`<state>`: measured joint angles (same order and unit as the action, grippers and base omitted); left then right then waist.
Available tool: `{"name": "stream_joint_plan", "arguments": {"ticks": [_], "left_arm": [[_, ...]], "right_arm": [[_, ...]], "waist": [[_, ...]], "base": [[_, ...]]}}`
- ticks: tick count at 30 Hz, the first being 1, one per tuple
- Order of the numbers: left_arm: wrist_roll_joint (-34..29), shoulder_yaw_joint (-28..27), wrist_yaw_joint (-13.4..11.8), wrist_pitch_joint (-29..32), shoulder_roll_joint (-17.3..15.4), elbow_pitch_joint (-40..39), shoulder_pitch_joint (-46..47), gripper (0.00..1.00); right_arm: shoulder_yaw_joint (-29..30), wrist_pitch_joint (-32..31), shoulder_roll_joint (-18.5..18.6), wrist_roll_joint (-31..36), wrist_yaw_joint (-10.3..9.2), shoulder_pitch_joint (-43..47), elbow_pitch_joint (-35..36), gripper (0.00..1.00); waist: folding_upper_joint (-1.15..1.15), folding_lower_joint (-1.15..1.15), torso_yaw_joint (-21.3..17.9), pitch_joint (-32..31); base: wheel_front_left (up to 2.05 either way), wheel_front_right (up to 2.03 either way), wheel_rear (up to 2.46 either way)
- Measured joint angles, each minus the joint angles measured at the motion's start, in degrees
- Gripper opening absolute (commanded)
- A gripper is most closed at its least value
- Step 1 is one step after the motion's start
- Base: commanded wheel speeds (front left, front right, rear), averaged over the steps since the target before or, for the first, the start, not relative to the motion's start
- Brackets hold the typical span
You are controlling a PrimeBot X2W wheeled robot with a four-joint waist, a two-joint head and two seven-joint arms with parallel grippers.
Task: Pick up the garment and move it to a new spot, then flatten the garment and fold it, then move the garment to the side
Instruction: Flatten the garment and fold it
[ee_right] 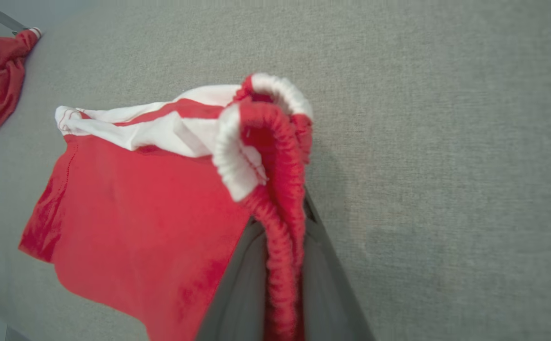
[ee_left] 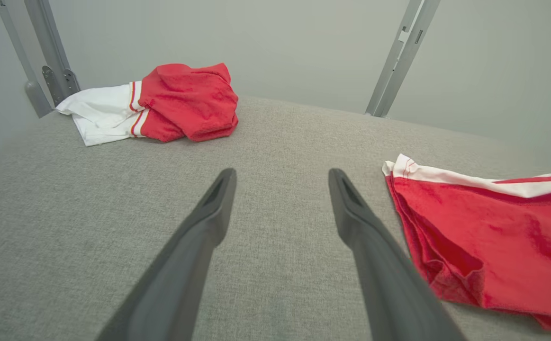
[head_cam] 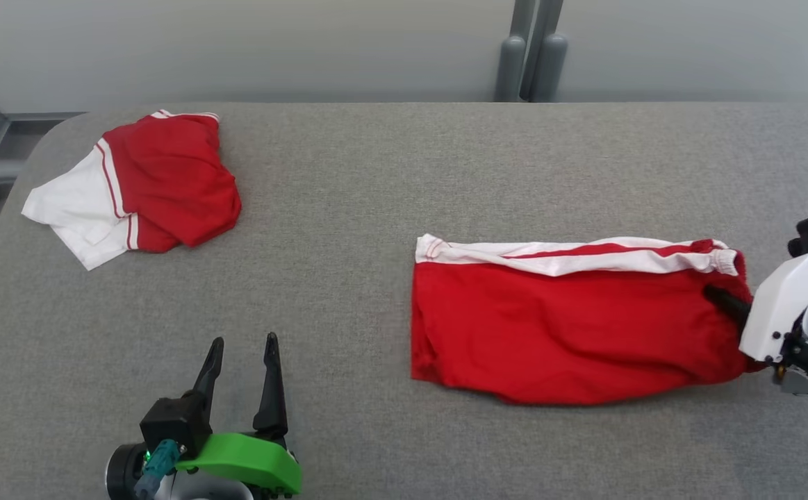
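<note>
Grey fabric worktop [head_cam: 348,208], head view: we see the red garment [head_cam: 570,333] lying flat right of centre, its white-striped side toward the far edge. Our right gripper [head_cam: 716,295] reaches in from the right, forearm low, meeting the garment's right end. Our left gripper [head_cam: 244,339] sits near the front edge, fingers spread and pointing away. A second red-and-white garment [head_cam: 167,177] lies crumpled at the far left.

Left wrist view: we see both fingers parted over bare worktop, the garment just to their right.

Right wrist view: we see the fingers pinching the elastic waistband [ee_right: 275,142], which bunches upright between them.
</note>
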<state>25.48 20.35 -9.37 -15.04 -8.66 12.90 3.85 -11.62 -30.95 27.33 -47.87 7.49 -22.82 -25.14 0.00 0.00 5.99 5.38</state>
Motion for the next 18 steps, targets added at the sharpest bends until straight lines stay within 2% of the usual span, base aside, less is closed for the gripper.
{"name": "stream_joint_plan", "arguments": {"ticks": [6, 8, 12, 18], "left_arm": [[0.0, 0.4, 0.1, 0.0, 0.2, 0.0, 0.0, 1.0], [0.0, 1.0, 0.4, 0.0, 0.3, 0.3, 0.0, 1.0], [0.0, 1.6, 0.8, 0.1, 0.3, 0.8, 0.0, 1.0], [0.0, 2.4, 1.3, 0.1, 0.3, 1.3, 0.0, 1.0]], "right_arm": [[5.5, -1.8, 2.8, 3.0, 0.0, 1.2, -0.2, 0.0], [7.9, -2.4, 1.8, 5.1, 0.0, 1.9, -1.5, 0.0], [8.7, -3.4, -1.1, 7.2, 0.0, 2.6, -0.8, 0.0], [10.3, -6.4, -6.9, 6.4, 0.0, 2.9, 3.0, 0.0]], "waist": [[0.0, 0.0, -2.9, -0.4], [0.0, 0.0, -3.7, -0.6], [0.0, 0.0, -4.3, -1.0], [0.0, 0.0, -4.5, -1.7]], "base": [[0.0, 0.0, 0.0], [0.0, 0.0, 0.0], [0.0, 0.0, 0.0], [0.0, 0.0, 0.0]]}}
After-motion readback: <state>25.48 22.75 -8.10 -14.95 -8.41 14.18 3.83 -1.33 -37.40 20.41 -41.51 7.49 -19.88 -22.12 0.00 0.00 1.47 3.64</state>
